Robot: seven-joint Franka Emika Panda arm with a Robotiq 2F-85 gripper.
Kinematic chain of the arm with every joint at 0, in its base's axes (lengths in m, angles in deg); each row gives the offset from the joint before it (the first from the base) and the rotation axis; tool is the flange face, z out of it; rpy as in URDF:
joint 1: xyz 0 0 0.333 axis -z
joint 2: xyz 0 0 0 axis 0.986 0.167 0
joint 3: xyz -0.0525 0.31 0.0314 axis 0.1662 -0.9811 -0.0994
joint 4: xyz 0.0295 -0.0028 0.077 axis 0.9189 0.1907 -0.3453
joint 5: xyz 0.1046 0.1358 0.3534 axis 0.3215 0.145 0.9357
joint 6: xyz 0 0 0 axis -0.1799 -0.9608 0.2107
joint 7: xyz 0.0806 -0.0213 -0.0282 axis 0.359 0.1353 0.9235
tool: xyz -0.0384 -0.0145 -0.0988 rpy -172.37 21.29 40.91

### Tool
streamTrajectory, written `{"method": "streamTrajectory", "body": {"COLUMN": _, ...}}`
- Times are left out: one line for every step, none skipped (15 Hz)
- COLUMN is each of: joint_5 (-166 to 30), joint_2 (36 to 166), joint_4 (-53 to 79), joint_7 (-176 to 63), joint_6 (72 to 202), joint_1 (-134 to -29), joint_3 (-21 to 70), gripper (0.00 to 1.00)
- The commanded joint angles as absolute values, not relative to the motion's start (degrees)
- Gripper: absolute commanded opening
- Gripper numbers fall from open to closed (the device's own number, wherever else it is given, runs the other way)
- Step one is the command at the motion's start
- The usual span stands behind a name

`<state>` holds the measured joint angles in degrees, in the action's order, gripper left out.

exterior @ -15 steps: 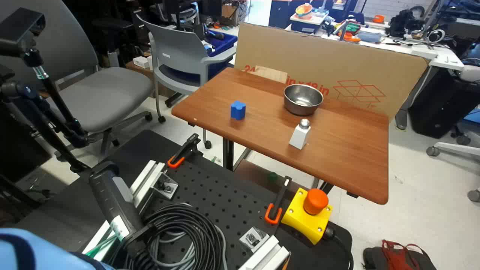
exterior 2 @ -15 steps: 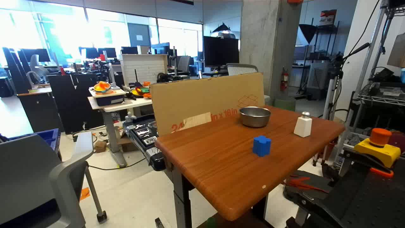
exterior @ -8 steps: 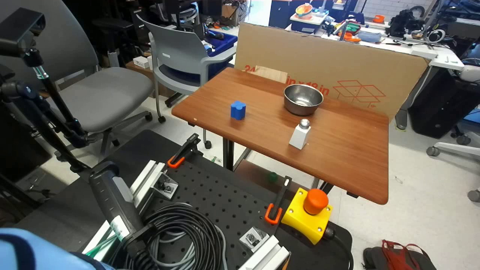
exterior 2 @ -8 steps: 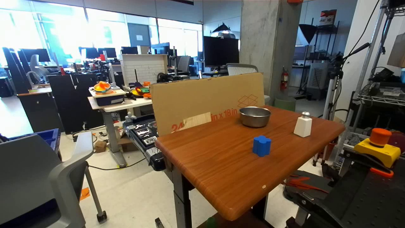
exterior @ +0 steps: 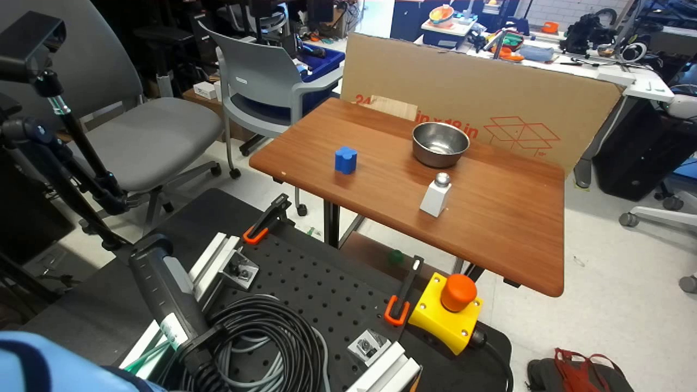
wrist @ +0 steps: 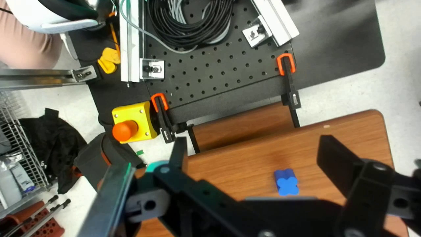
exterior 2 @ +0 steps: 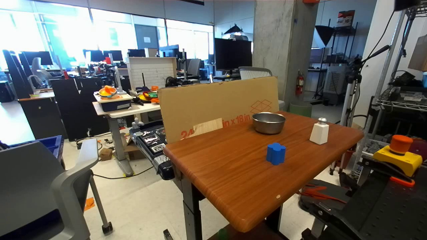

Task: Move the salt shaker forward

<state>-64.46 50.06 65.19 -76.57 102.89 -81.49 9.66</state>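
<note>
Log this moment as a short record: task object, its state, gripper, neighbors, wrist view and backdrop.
task object: white salt shaker with a silver top
state: upright on the wooden table
gripper: open, holding nothing
neighbors: metal bowl and blue block, both on the table, apart from the shaker
wrist view: blue block visible, shaker not seen
backdrop: cardboard panel standing along a table edge

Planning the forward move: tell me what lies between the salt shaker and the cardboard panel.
In both exterior views the metal bowl stands between the salt shaker and the cardboard panel, with brown tabletop showing between shaker and bowl.
</note>
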Motion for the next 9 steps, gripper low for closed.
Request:
{"method": "streamTrajectory", "body": {"joint_5": -64.37, "joint_2": 54.07, "joint_4": 65.14, "joint_7": -73.78, "joint_6": 111.70, "joint_1": -79.59, "joint_3": 13.06, "gripper": 1.00}}
{"method": "streamTrajectory", "body": {"joint_5": -64.15, "joint_2": 55.73, "joint_4": 65.02, "joint_7": -72.62, "joint_6": 114.18, "joint_1": -79.11, "joint_3": 14.27, "gripper": 1.00}}
{"method": "streamTrajectory", "body": {"joint_5": -63.83, "joint_2": 57.51, "joint_4": 64.87, "joint_7": -71.18, "joint_6": 116.53, "joint_1": -78.72, "joint_3": 15.55, "gripper": 1.00}}
{"method": "streamTrajectory", "body": {"joint_5": -63.24, "joint_2": 60.05, "joint_4": 64.64, "joint_7": -68.70, "joint_6": 119.16, "joint_1": -78.32, "joint_3": 17.42, "gripper": 1.00}}
{"method": "streamTrajectory", "body": {"joint_5": -62.24, "joint_2": 62.74, "joint_4": 64.14, "joint_7": -66.50, "joint_6": 121.62, "joint_1": -77.98, "joint_3": 19.18, "gripper": 1.00}}
{"method": "streamTrajectory", "body": {"joint_5": -61.48, "joint_2": 65.49, "joint_4": 63.48, "joint_7": -64.43, "joint_6": 123.70, "joint_1": -77.70, "joint_3": 20.71, "gripper": 1.00}}
{"method": "streamTrajectory", "body": {"joint_5": -61.11, "joint_2": 68.37, "joint_4": 62.62, "joint_7": -62.71, "joint_6": 125.00, "joint_1": -77.35, "joint_3": 21.97, "gripper": 1.00}}
{"method": "streamTrajectory", "body": {"joint_5": -61.61, "joint_2": 71.27, "joint_4": 61.58, "joint_7": -61.51, "joint_6": 125.59, "joint_1": -76.94, "joint_3": 22.76, "gripper": 1.00}}
{"method": "streamTrajectory", "body": {"joint_5": -62.16, "joint_2": 73.63, "joint_4": 60.71, "joint_7": -60.74, "joint_6": 126.23, "joint_1": -76.61, "joint_3": 23.30, "gripper": 1.00}}
